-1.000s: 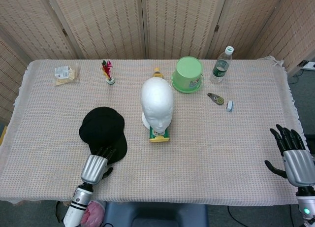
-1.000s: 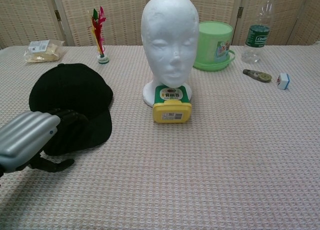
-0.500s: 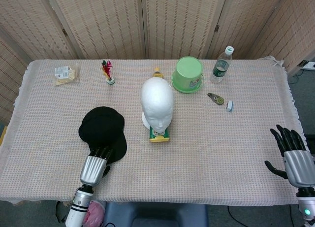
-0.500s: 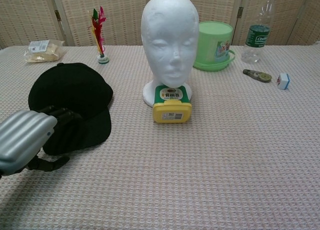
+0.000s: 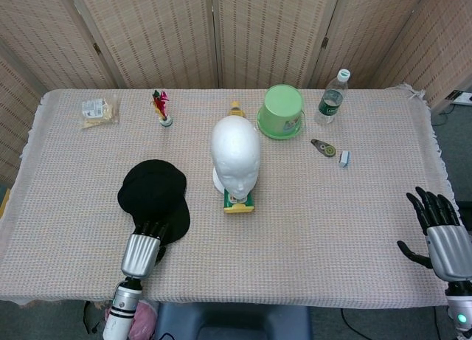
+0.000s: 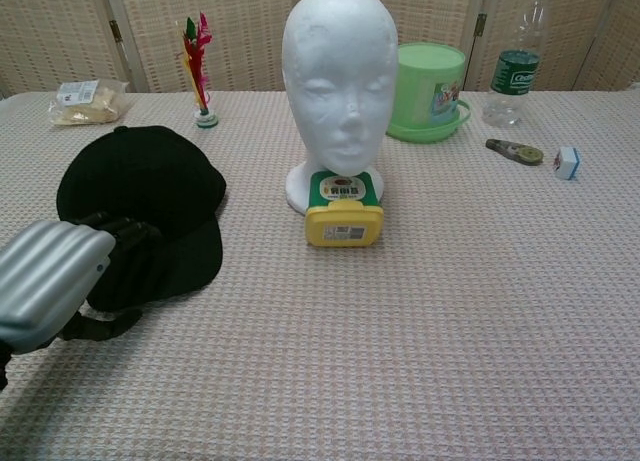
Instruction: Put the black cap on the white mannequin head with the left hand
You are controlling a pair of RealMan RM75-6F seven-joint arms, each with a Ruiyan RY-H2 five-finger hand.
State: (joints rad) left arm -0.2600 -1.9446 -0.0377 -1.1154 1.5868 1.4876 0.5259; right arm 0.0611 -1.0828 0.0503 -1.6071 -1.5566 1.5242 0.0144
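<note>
The black cap [image 5: 153,192] lies flat on the table, left of the white mannequin head [image 5: 235,159]. From the chest camera the cap [image 6: 140,191] sits at the left and the mannequin head [image 6: 340,81] stands upright in the middle, facing me. My left hand [image 5: 141,251] is at the cap's near edge. Its dark fingers [image 6: 120,231] rest on top of the brim, and the thumb lies along the brim's near rim on the cloth. Only the head view shows my right hand [image 5: 441,237], off the table's front right corner, fingers spread and holding nothing.
A yellow-green box [image 6: 344,211] lies against the mannequin's base. Behind stand a green bucket [image 5: 281,111], a water bottle [image 5: 332,98], a feather shuttlecock [image 5: 161,108] and a snack bag [image 5: 98,111]. A small tool [image 5: 323,147] and a small white block [image 5: 344,158] lie right of centre.
My left hand has drawn back a little toward me, so its fingers now sit nearer the brim's edge. The cap has barely shifted. The right hand has not moved.
</note>
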